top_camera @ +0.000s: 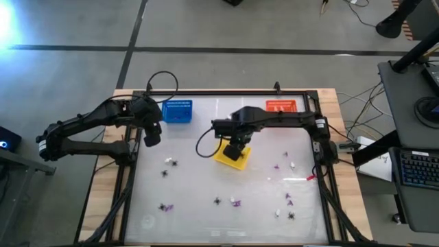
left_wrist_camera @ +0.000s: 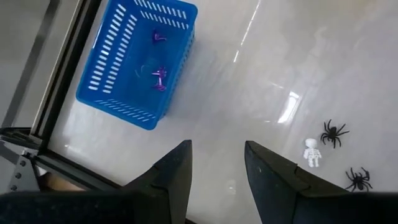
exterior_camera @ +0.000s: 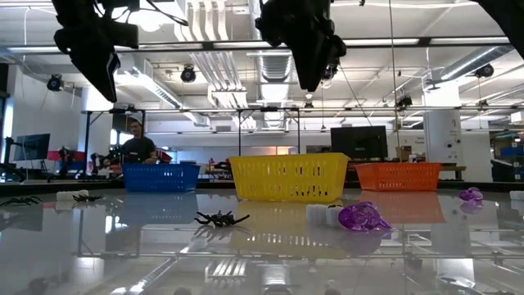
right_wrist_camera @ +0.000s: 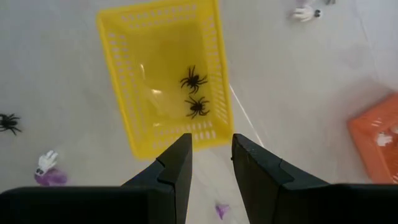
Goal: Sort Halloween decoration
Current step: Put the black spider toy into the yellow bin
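Tiny black spiders, purple bits and white bits lie scattered on the white table, such as a spider [exterior_camera: 221, 218] and a purple piece [exterior_camera: 363, 217]. The yellow basket [top_camera: 232, 155] holds two black spiders [right_wrist_camera: 194, 79]. The blue basket [left_wrist_camera: 138, 57] holds two purple pieces [left_wrist_camera: 160, 79]. An orange basket [top_camera: 280, 106] stands at the far edge. My right gripper [right_wrist_camera: 211, 163] is open and empty above the yellow basket. My left gripper [left_wrist_camera: 217, 171] is open and empty, raised beside the blue basket; a white skeleton [left_wrist_camera: 312, 151] and spiders [left_wrist_camera: 334, 132] lie on the table nearby.
A black frame [top_camera: 128, 171] edges the table on the left and right. Cables loop near the far edge and beside the yellow basket. A person [exterior_camera: 135, 148] sits in the room behind the table. The middle of the table between the scattered pieces is bare.
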You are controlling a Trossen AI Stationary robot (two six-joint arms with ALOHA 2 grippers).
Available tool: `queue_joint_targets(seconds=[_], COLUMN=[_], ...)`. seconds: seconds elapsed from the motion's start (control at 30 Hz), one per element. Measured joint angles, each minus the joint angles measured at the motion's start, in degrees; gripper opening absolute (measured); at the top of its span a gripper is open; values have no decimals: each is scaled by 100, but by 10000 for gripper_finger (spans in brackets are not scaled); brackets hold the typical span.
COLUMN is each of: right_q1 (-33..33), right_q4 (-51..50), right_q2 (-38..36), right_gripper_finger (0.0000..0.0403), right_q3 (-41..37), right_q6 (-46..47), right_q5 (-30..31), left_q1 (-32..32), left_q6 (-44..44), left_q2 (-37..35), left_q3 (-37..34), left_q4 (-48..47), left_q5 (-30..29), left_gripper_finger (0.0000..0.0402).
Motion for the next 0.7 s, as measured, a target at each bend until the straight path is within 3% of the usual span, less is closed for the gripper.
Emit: queue_joint_targets(seconds=[0.23, 0.43, 0.57, 0.7], right_q1=[-20, -18, -18, -18], right_q4=[86, 98, 80, -208], right_q2=[-2, -19, -64, -108], right_gripper_finger=[107, 107, 107, 107], right_q3=[-143, 6, 33, 119], right_q6=[-307, -962, -1278, -1433], right_q5=[17, 15, 23, 381], left_q1=[0, -16, -90, -215], left_q6=[-489, -1376, -1815, -2094], left_q2=[107, 348, 520, 662], left_q3=[0, 0, 0, 0], left_q4=[5, 305, 527, 570], left_q5=[13, 560, 601, 613], left_gripper_finger=[130, 130, 130, 130])
